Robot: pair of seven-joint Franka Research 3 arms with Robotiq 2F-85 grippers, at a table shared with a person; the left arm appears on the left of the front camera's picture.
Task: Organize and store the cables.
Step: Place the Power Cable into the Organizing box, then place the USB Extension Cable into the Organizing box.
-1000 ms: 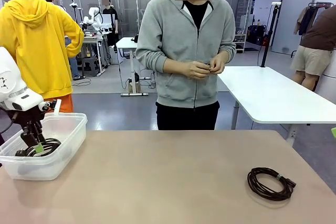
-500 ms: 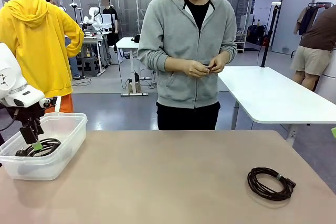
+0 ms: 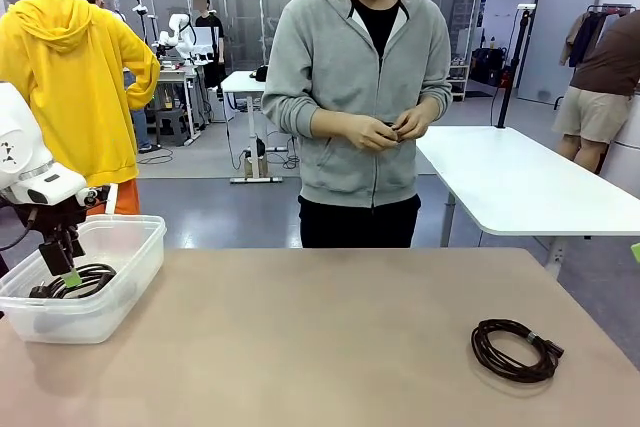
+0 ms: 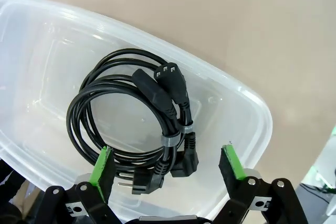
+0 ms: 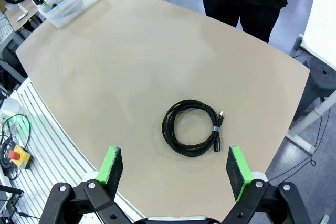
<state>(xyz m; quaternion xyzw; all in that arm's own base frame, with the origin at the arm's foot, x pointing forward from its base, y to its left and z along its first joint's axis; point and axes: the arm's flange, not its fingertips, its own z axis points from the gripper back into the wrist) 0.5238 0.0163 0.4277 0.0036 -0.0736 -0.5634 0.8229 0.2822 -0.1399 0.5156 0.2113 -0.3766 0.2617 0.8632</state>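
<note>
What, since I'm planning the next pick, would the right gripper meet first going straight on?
Probably the cable on the table: the coil lies straight ahead of the open right gripper. Depth is unclear, so it may land on bare table inside the loop.

front: across table toward person | left wrist: close over bin | right wrist: high, table and bin

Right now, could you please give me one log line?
left gripper: open over stored cable in bin | right gripper: open above loose cable
</note>
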